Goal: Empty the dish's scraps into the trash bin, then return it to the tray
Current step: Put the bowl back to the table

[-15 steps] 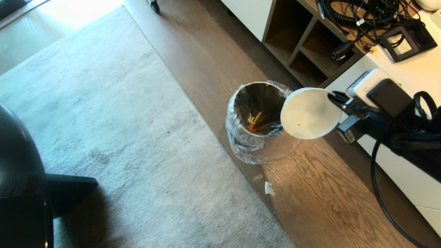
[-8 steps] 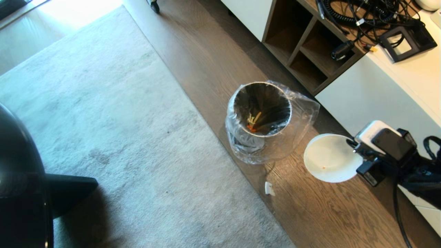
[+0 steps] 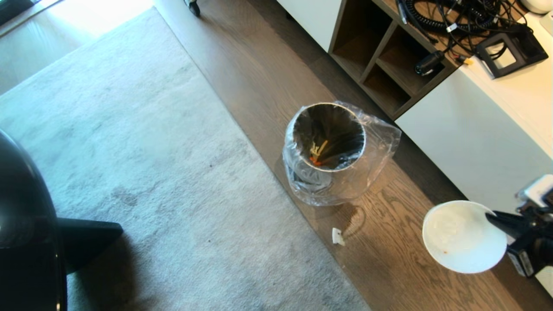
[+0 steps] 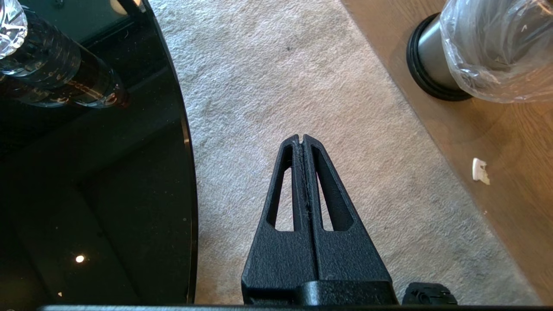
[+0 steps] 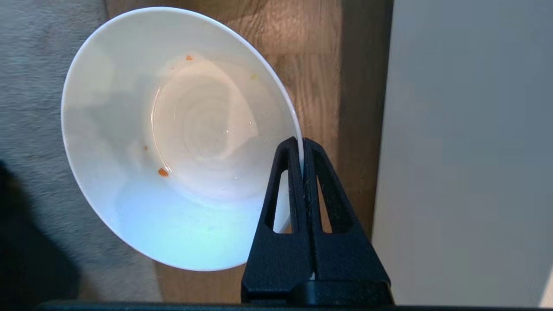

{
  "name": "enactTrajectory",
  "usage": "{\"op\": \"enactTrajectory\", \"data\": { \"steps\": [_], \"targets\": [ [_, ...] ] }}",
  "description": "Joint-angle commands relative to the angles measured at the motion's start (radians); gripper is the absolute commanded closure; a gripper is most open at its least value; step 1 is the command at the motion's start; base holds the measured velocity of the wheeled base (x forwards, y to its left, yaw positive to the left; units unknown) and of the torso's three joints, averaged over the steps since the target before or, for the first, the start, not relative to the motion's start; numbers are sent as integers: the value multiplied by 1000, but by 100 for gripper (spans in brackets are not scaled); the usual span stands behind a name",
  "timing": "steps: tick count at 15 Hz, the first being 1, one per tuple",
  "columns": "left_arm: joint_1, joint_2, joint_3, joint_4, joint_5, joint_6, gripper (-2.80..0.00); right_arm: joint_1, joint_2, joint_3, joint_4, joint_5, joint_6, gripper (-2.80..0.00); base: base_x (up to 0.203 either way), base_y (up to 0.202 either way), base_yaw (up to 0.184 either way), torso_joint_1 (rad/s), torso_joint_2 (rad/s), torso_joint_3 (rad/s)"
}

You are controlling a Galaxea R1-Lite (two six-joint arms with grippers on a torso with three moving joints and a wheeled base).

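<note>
My right gripper (image 5: 301,142) is shut on the rim of the white dish (image 5: 173,138), which hangs over the wooden floor at the lower right of the head view, where the dish (image 3: 462,236) is near upright. Only a few tiny orange crumbs (image 5: 163,172) cling inside it. The trash bin (image 3: 328,138), with its clear plastic liner, stands on the floor to the left of the dish and farther off; the scraps (image 3: 317,153), yellow and orange, lie at its bottom. My left gripper (image 4: 301,139) is shut and empty above the carpet. The tray is out of view.
A glossy black round table top (image 3: 21,224) fills the lower left, with a dark bottle (image 4: 56,73) on it. A white cabinet (image 3: 466,129) with open wooden shelves and cables runs along the right. A small white scrap (image 3: 338,236) lies on the floor near the carpet's (image 3: 151,172) edge.
My right gripper has carried the dish away from the bin's mouth, down and to the right in the head view, turning it from tipped toward upright. The bin and left arm stayed still.
</note>
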Motion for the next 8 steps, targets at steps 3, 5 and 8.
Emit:
{"op": "enactTrajectory", "data": {
  "steps": [3,5,8],
  "targets": [
    [0,0,0,-1,1,-1,0,-73,-281,175,28,46,287,0,0,0,0,0,0,0],
    [0,0,0,-1,1,-2,0,-133,-403,246,35,94,349,0,0,0,0,0,0,0],
    [0,0,0,-1,1,-2,0,-151,-581,340,68,121,401,0,0,0,0,0,0,0]
  ]
}}
